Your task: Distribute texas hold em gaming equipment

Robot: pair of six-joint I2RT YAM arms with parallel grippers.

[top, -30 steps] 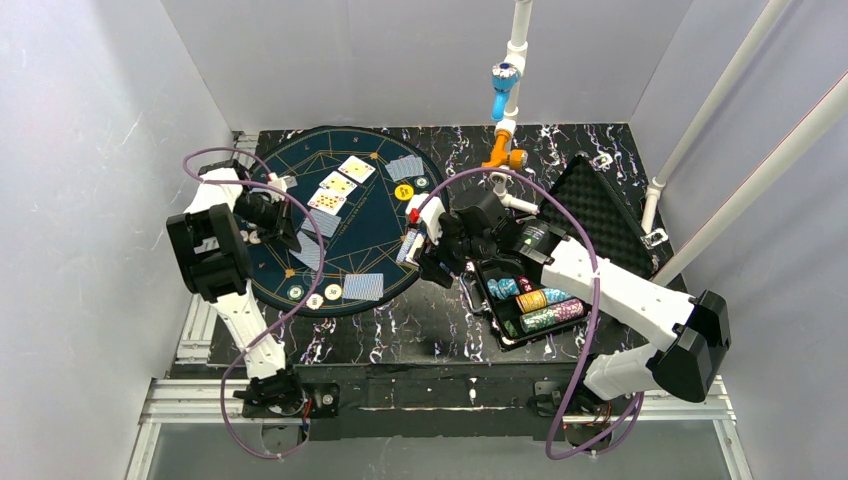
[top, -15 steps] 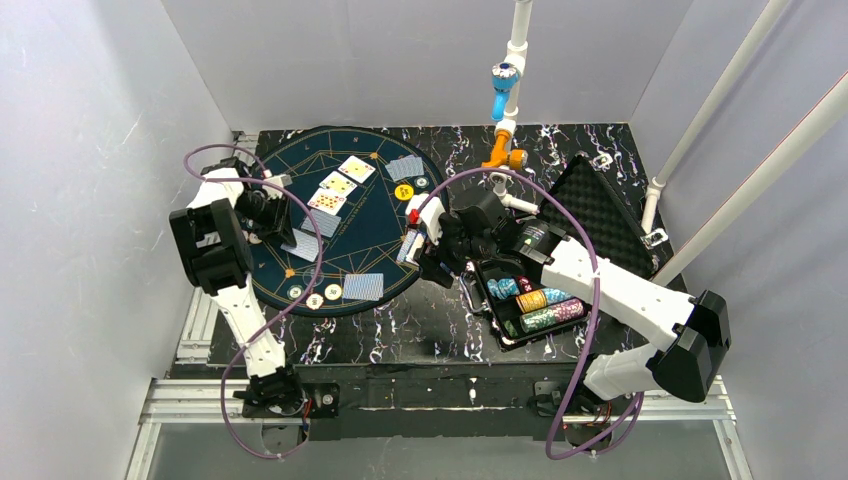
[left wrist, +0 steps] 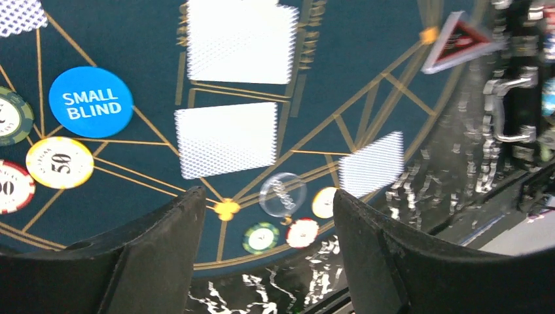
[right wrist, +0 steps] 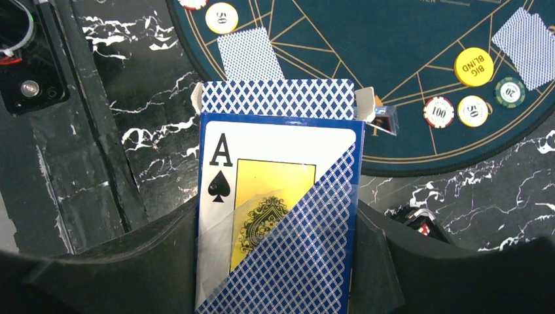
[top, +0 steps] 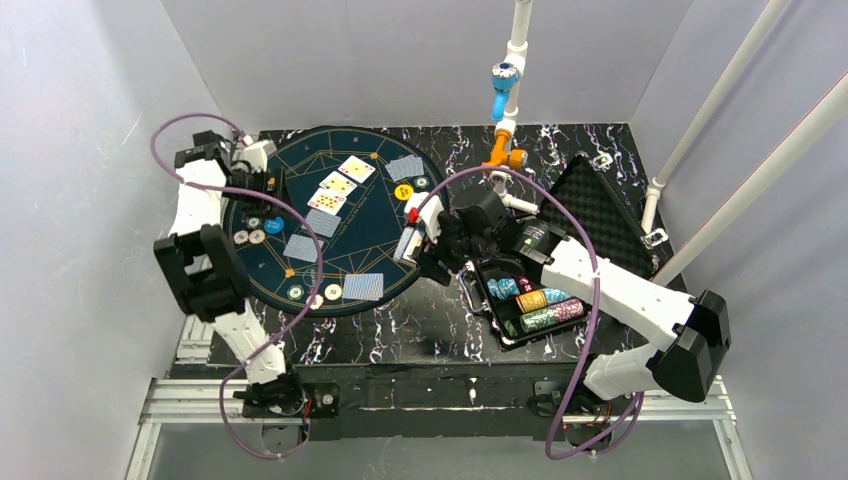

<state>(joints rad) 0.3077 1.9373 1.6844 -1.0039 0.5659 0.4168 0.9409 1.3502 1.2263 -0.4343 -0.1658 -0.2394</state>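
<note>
The left gripper (left wrist: 268, 261) has been opened and drawn back toward the far-left rim of the round mat (top: 372, 228) — nothing is seen between its fingers. Where it was bent low a second ago, the blue SMALL BLIND disc (left wrist: 91, 102) and a few chips (left wrist: 59, 162) are now laid bare on the felt, beside two face-down cards (left wrist: 226, 139). That placement is judged done. The right gripper (right wrist: 278, 261) is kept clamped on the card box (right wrist: 278, 98) at the mat's right edge — further chip stacks (top: 540, 300) are left in the case (top: 600, 212).
</note>
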